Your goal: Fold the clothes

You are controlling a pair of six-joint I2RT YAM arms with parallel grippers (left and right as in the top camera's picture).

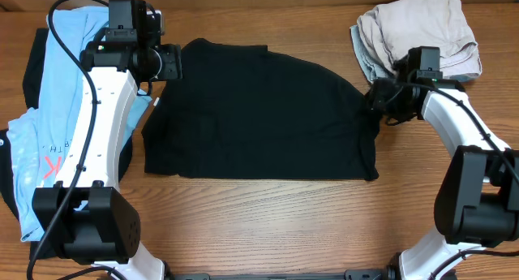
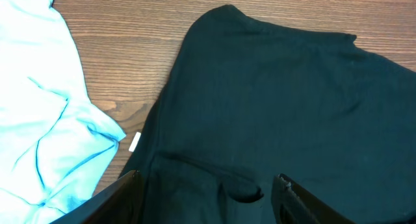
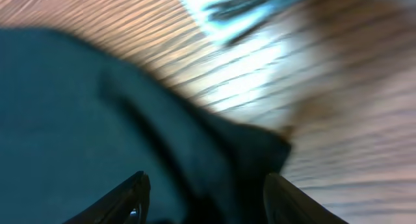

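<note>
Both pairs of jaws gape empty over the black shirt (image 1: 259, 109), the right wrist view badly blurred.

One black shirt (image 1: 259, 109); one light-blue tee (image 1: 65, 77) left of it; one beige bundle (image 1: 422, 28) to its upper right; two grippers: left gripper (image 2: 207, 185), right gripper (image 3: 207, 185).

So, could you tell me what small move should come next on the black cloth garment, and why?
Probably lower the right gripper and close it on the black cloth garment's right edge: its jaws stand open astride that edge, while the left gripper hangs open over the far left corner.
</note>
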